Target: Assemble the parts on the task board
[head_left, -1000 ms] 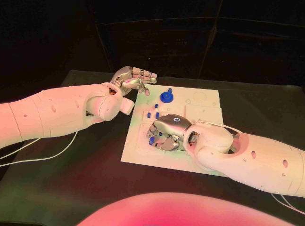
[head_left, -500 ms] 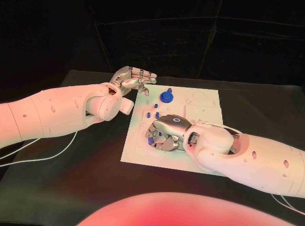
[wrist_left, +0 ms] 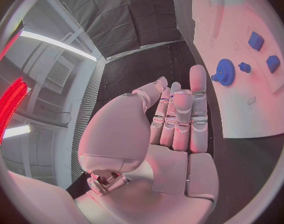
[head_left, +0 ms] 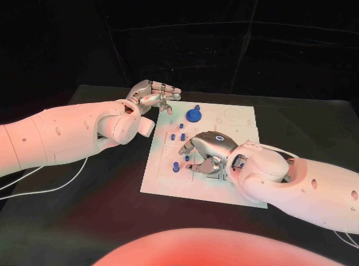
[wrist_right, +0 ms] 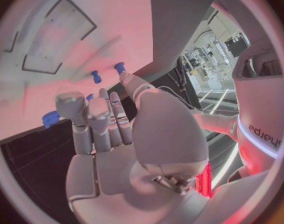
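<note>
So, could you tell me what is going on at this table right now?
The robot is putting small blue parts together on a white board in the middle of a black table. Its right hand hovers low over the middle of the board, fingers curled down, with small blue pieces just beside it; whether it holds one cannot be told. Its left hand waits at the board's far left corner, fingers together and holding nothing. A blue gear stands on the board near that hand.
</note>
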